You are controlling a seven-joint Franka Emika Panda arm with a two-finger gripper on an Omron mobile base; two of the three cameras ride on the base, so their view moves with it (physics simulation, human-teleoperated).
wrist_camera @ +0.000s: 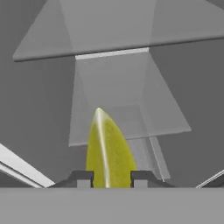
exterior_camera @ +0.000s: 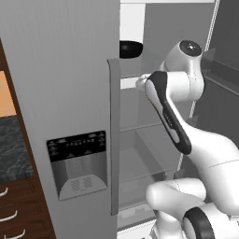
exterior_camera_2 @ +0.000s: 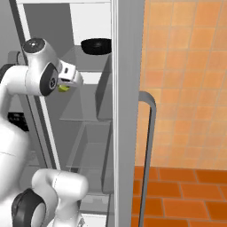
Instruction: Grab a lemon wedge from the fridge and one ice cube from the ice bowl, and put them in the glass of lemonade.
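Item: claw (wrist_camera: 112, 178), gripping the lemon wedge (wrist_camera: 108, 151) between both fingertips, reaching inside the open fridge (exterior_camera: 60, 93). Small black bowl (exterior_camera_2: 96, 45) is sitting on the shelf above.

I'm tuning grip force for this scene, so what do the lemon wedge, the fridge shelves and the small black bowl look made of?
Lemon wedge: soft fruit, matte yellow peel with a pale ridge line, clamped by the gripper.
Fridge shelves: likely glass or clear plastic; the grey wall shows through them.
Small black bowl: smooth dark ceramic or plastic, judging by its faint sheen; the render leaves it open.
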